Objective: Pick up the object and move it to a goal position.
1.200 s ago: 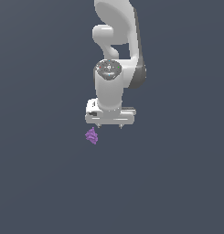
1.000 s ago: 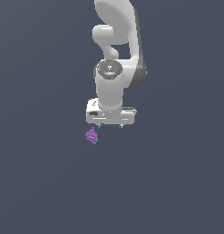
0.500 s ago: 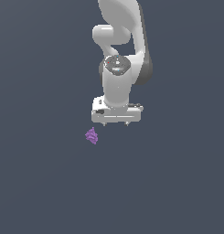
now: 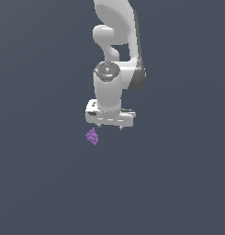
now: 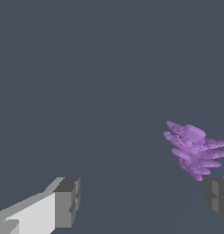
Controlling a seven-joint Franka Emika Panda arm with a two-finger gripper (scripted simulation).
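Note:
The object (image 4: 92, 136) is a small purple jagged lump lying on the dark grey ground. My white gripper (image 4: 109, 126) hangs above it, a little toward the exterior view's right, and does not touch it. The jaws are open and empty. In the wrist view the purple lump (image 5: 193, 148) lies close to one dark fingertip (image 5: 217, 194), not between the two. The other fingertip (image 5: 67, 203) is far from it, and the gripper's middle (image 5: 143, 201) is off to the side of the lump.
Only the flat dark grey ground (image 4: 178, 183) shows around the arm (image 4: 116, 27). No other objects or edges are in view.
The hand has turned at the wrist, swayed toward the exterior view's right and come back, ending slightly lower. The purple lump has not moved.

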